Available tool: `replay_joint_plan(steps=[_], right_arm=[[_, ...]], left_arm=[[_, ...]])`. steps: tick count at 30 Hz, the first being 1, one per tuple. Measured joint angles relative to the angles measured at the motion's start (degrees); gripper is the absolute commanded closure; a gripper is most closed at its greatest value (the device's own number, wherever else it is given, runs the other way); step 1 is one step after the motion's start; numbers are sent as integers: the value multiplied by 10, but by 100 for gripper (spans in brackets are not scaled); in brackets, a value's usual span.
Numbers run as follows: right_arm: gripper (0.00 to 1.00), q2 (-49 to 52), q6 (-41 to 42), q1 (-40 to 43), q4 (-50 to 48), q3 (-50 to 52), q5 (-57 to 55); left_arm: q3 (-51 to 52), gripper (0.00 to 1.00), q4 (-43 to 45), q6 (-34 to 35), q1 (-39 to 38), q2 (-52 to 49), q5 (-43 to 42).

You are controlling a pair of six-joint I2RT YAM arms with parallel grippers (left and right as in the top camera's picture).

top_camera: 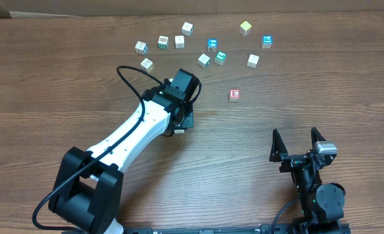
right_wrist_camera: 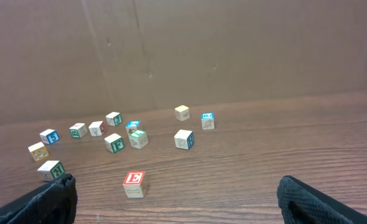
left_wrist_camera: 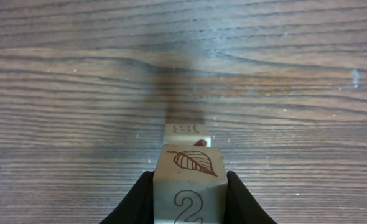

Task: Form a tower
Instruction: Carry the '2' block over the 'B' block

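Tower [left_wrist_camera: 186, 131] is standing mid-table [top_camera: 49, 78] under the left wrist, so the overhead view is not showing it. Left gripper [left_wrist_camera: 190, 198] is pinching the top cube [left_wrist_camera: 190, 163], probably to square it on the lower cube; contact unclear. Top cube is showing a brown leaf and "2". Lower lettering unreadable. Right gripper [top_camera: 299, 139] is resting spread, well apart. Loose cube [top_camera: 234, 95] is showing a red "E".

Seen from overhead, the left end effector [left_wrist_camera: 188, 200] and its cube [left_wrist_camera: 188, 180] hide beneath the wrist. The left wrist view's bottom edge cuts that cube through its "2"; the cube behind [left_wrist_camera: 186, 129] shows only a blurred strip with unreadable print.
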State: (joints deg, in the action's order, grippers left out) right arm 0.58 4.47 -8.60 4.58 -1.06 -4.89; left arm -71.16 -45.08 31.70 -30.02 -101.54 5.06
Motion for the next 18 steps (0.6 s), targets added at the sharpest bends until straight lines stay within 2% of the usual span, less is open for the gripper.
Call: replay_joint_plan(steps=[18], right_arm=[[0, 0, 0, 0, 0, 0, 0]], left_arm=[[16, 76, 23, 10, 0, 0, 1]])
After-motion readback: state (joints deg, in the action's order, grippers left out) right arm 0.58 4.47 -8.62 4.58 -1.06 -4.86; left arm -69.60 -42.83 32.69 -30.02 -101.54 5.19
